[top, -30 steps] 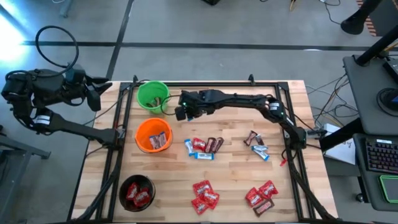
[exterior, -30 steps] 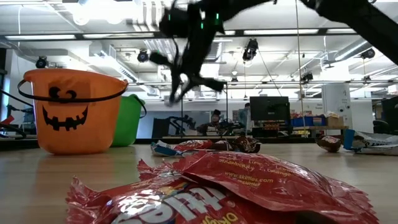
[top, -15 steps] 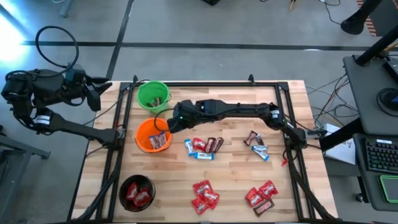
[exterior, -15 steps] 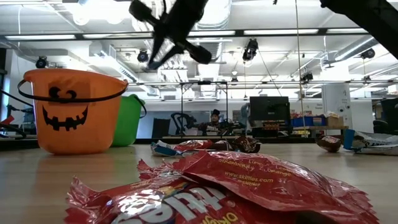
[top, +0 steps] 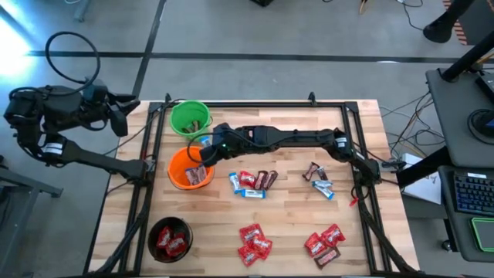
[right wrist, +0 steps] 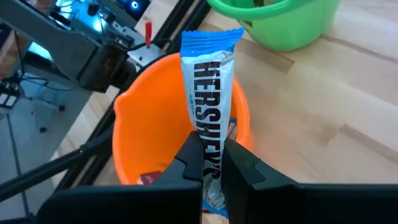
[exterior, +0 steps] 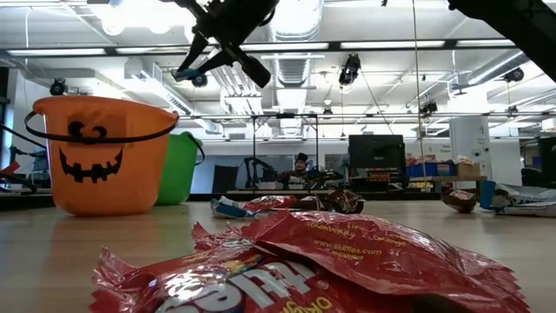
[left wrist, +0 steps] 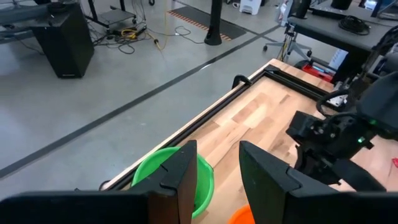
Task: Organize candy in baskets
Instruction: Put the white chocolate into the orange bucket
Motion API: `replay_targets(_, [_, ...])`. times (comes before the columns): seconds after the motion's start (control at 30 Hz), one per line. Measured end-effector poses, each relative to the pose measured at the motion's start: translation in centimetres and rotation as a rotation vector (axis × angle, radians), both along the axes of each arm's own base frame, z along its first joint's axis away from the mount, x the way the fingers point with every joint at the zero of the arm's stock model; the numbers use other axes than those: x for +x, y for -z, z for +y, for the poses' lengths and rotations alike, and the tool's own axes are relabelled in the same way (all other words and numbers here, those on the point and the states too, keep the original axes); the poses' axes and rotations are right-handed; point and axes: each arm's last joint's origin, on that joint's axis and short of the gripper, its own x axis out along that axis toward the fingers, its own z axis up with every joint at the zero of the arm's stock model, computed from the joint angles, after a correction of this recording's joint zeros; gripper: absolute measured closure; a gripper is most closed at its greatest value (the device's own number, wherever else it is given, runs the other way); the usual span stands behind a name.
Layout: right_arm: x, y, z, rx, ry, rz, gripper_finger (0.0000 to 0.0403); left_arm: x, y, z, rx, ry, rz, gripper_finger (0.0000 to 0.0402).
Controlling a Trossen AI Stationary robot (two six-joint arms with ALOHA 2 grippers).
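Note:
My right gripper (top: 202, 153) hangs over the orange basket (top: 189, 167) and is shut on a blue-and-white candy bar (right wrist: 208, 87). The low view shows the gripper (exterior: 221, 39) high above the orange basket (exterior: 100, 156). The green basket (top: 190, 118) stands behind the orange one, and a black basket (top: 170, 238) with red candy stands near the front left. More candy (top: 251, 181) lies loose on the table. My left gripper (left wrist: 217, 168) waits open beyond the table's left edge, with nothing between its fingers. My right gripper pinches the candy bar between its two fingers at its near end (right wrist: 210, 140). The fingers slant down from the table's right side and lie along the bar. The bar sticks out past the fingertips, lifted clear, its far end (right wrist: 211, 40) over the gap between the orange and green baskets.
Loose candy lies in groups at mid-table (top: 318, 179) and near the front edge (top: 253, 243), (top: 324, 243). A black frame (top: 255, 104) runs around the table. Red wrappers (exterior: 330, 261) lie right before the low camera.
My right gripper has carried the candy bar from beside the green basket toward the table's left and near edge, rising and turning, and now hangs over the orange basket. It has stayed shut on the bar.

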Motion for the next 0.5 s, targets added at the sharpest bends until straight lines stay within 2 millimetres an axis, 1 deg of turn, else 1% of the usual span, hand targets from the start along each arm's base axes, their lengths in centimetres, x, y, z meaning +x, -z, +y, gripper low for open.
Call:
replay_targets(0.2, [0.8,1.4,0.0,-0.005,-0.008,-0.080,0.0390,0.8,-0.1,0.0,-0.013,-0.008,-0.012,0.0299])
replay_targets(0.4, [1.5,3.5,0.3,0.075,-0.031,-0.164,0.0390,1.2,-0.2,0.0,-0.028,-0.017,-0.024,0.0299])
replay_targets(0.5, [1.6,3.8,0.8,0.085,-0.035,-0.174,0.0390,1.3,-0.2,0.0,-0.037,-0.022,-0.037,0.0299])
